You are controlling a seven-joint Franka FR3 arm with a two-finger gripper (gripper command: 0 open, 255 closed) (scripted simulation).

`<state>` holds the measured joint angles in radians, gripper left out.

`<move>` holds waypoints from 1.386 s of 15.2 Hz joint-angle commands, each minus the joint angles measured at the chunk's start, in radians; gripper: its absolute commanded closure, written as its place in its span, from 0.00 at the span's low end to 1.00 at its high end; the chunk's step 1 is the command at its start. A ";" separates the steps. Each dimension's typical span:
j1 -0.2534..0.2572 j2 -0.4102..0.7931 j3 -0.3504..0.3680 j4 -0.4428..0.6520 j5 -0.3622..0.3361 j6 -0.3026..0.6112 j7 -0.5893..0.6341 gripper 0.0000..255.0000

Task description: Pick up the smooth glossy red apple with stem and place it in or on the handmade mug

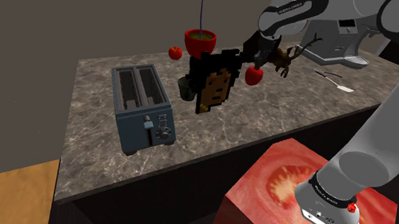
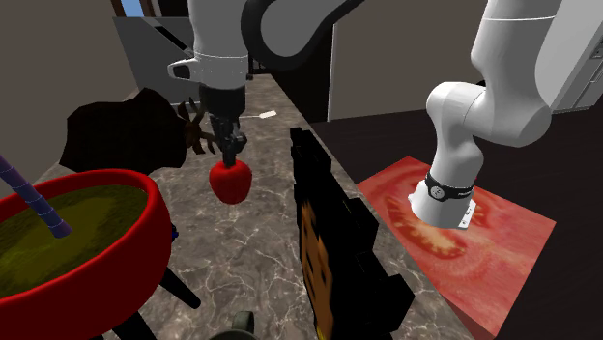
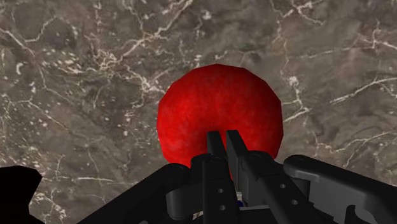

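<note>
**Figure. Apple held over the counter, three views.**

The white arm (image 1: pixel 376 149) reaches from its stand (image 1: pixel 268 188), whose top bears a sliced-tomato picture, out over a grey-brown marble counter (image 1: pixel 210 141). The black gripper (image 1: pixel 255 63) points downward. Its two fingers (image 3: pixel 214 151) are drawn almost together and clenched on the top of the red apple (image 1: pixel 254 76).

In the wrist view the apple (image 3: pixel 219 114) sits directly beyond the fingertips, with bare marble all around it. In the second exterior view it hangs under the gripper (image 2: pixel 232 155). It appears to be clear of the counter, though the gap beneath it cannot be confirmed.

In the shoulder view the apple lies just to the right of the blocky black figure (image 1: pixel 213 81), which has a brown pixelled face, and is not touching it. A dark figure with brown antlers (image 1: pixel 284 61) stands close on the apple's other side.

A red bowl (image 1: pixel 200 40) of green liquid, with a purple straw (image 2: pixel 39 206), stands behind the blocky figure. A smaller red apple (image 1: pixel 175 52) lies just to the bowl's left. A blue-grey two-slot toaster (image 1: pixel 144 111) stands further to the shoulder view's left, well apart from the gripper.

In the second exterior view the held apple (image 2: pixel 230 181) lies between the bowl (image 2: pixel 145 217) and the blocky figure.
</note>
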<state>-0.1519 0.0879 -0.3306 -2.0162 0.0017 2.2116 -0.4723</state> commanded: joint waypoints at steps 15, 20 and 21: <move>0.004 -0.063 0.000 0.144 -0.023 -0.204 0.011 1.00; 0.005 -0.070 0.001 0.204 -0.025 -0.270 0.011 1.00; 0.005 -0.070 0.001 0.216 -0.025 -0.283 0.011 1.00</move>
<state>-0.1466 0.0170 -0.3294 -1.8127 -0.0238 1.9408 -0.4597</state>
